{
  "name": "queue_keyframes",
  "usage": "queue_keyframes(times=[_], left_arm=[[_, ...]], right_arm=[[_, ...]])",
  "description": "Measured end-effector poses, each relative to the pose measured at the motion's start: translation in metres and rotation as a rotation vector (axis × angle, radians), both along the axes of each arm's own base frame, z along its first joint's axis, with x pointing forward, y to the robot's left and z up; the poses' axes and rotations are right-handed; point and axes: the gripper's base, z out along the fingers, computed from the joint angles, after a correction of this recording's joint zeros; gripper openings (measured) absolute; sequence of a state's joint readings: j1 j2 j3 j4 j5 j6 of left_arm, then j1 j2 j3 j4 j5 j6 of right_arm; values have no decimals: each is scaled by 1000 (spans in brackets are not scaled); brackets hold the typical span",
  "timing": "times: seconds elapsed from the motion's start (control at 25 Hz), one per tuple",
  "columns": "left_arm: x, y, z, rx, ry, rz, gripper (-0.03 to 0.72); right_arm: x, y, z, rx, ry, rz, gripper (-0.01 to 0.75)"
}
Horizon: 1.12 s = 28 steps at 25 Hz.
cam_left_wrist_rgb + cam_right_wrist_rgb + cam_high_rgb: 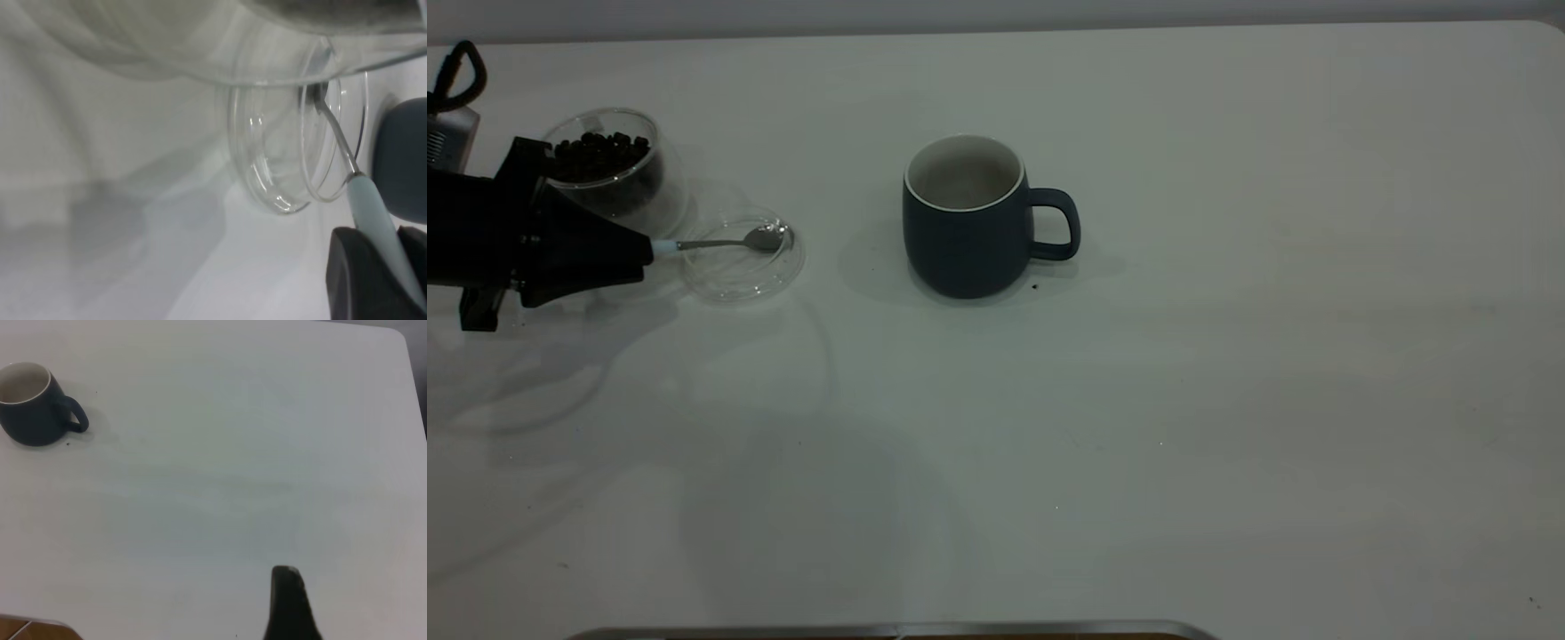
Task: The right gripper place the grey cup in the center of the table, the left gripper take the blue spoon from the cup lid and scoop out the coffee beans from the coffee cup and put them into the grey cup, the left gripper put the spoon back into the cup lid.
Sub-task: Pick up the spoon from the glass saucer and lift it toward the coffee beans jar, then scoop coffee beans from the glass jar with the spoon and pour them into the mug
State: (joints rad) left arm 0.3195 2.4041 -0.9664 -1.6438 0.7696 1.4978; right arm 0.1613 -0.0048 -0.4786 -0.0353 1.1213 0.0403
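While the grey cup (969, 218) stands upright mid-table, toward the far edge, the left gripper (636, 253) pinches the blue spoon (720, 242) by its pale handle near the table's (1138, 444) left edge. Its metal bowl seems to rest in the cup lid (743, 255), beside the coffee cup (618, 169) heaped with coffee beans (596, 151). Only one fingertip of the right gripper (288, 603) shows, so its state cannot be told.

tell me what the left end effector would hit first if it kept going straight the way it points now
Probably the cup lid straight ahead of the left end effector, which grips the blue spoon by its handle. Past the lid, the line runs toward the grey cup, though height is unclear.
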Motion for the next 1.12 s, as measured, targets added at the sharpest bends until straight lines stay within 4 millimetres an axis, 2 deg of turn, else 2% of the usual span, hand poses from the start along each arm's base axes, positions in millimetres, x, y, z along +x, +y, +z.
queue_keyframes(times=[0.16,0.36,0.64,0.76,0.96,1.04,1.12], left_arm=[[3,1,8,9,-12,6,133],[10,3,35,27,-72,-7,133],[4,0,62,30,-47,-119,133],[5,1,81,50,-77,-151,133],[19,7,130,75,-183,-169,133],[26,17,146,79,-208,-130,133],[32,37,157,76,-214,-61,133]], right_arm=[[0,0,0,0,0,0,532],[0,0,0,0,0,0,532],[0,0,0,0,0,0,532],[0,0,0,0,0,0,532],[0,0,0,0,0,0,532],[0,0,0,0,0,0,532],[0,0,0,0,0,0,532]])
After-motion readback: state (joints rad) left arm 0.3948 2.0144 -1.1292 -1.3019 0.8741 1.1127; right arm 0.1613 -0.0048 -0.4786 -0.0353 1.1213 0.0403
